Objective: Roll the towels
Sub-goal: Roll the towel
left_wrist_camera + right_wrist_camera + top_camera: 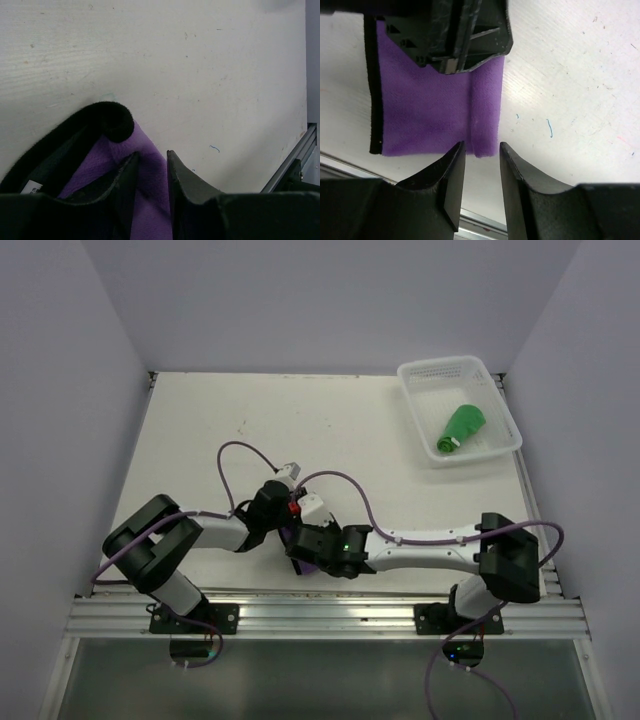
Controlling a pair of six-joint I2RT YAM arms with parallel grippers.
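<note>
A purple towel (425, 110) with black edging lies flat near the table's front edge, one side turned over into a narrow fold. My left gripper (151, 154) is shut on that fold, with purple cloth (110, 155) filling the gap between its fingers and the black edge (107, 117) curling up beside it. My right gripper (481, 144) stands open just short of the fold's near end, with nothing between its fingers. From above, both grippers (292, 535) (300, 552) meet over the cloth. The green towel (460, 428) lies rolled in the basket.
A white lattice basket (505, 410) sits at the back right corner. An aluminium rail (330, 610) runs along the front edge, close under the right gripper (480, 220). Purple cables loop over both arms. Walls close in the table on three sides.
</note>
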